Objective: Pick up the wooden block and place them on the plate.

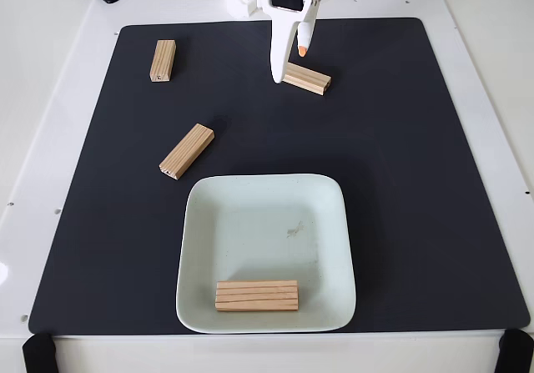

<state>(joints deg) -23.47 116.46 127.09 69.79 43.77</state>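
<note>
the black mat covers my bench. the plate holds one wooden block; three more lie on the mat. my tool hangs, fingers apart, above the far block.

Bright even light, soft shadows, sharp focus

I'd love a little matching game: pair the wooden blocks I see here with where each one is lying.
Things:
1. grooved block
2. block by the end effector
3. slanted block
4. far-left block

Places:
A. mat's upper left corner
B. on the plate, near its front rim
C. mat, just off the plate's upper left corner
D. top middle of the mat

Pairs: 1-B, 2-D, 3-C, 4-A
</note>
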